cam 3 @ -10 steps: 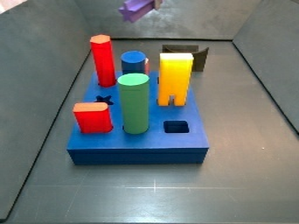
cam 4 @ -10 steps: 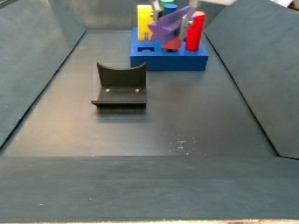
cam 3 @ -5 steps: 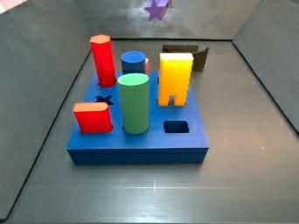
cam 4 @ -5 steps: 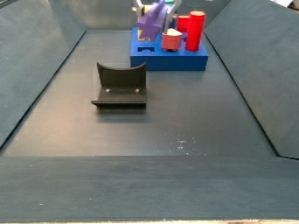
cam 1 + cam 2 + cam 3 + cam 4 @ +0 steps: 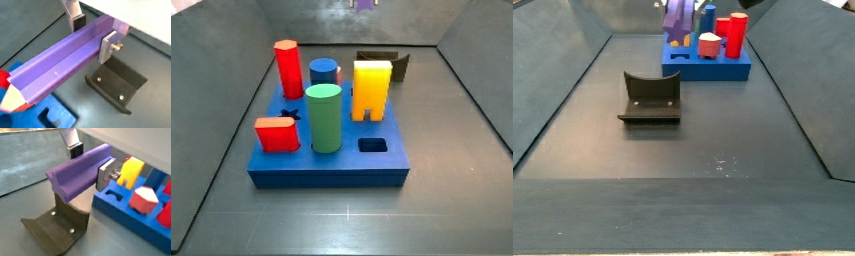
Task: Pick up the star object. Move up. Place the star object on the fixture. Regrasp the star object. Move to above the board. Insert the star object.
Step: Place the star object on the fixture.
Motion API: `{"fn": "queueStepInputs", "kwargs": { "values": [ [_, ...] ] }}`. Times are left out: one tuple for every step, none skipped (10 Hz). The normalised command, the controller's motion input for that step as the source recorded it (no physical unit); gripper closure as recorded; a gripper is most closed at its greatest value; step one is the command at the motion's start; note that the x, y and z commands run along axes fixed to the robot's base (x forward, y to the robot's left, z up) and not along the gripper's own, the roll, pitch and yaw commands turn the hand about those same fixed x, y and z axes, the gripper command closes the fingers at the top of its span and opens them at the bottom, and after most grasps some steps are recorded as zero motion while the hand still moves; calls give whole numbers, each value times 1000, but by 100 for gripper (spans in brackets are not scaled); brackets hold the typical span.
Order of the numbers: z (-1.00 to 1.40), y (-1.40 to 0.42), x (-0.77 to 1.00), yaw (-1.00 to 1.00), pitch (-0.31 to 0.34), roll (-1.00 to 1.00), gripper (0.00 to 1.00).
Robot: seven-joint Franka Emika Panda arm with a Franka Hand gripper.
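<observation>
Star object [image 5: 67, 55] has swung round, still level, and risen since earlier, clamped in the pincer [image 5: 93, 34]. Red post [image 5: 289, 66], green cylinder [image 5: 323, 118], yellow block [image 5: 372, 88] crowd the board [image 5: 329, 166]. Fixture [image 5: 649, 97] stands apart, floor around it open.

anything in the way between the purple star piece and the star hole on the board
Nothing visible blocks it. The gripper holds the star object in the air above the floor, beside the board. The star hole is open, but it sits close between the red post and the green cylinder.
</observation>
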Motion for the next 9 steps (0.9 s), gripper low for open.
{"fn": "queueStepInputs", "kwargs": {
  "values": [
    [-10, 38, 914, 127, 198, -1000, 100],
    [-15, 40, 866, 82, 212, -1000, 100],
    [-21, 43, 796, 19, 233, -1000, 100],
    [-20, 45, 747, -39, 222, -905, 100],
    [-20, 45, 683, -93, 184, -710, 100],
    [-23, 46, 638, -121, 152, -556, 100],
    [-20, 45, 610, -133, 129, -452, 100],
    [-17, 35, 548, -135, 92, -264, 100],
    [-11, 27, 488, -132, 67, -197, 100]
  ]
}}
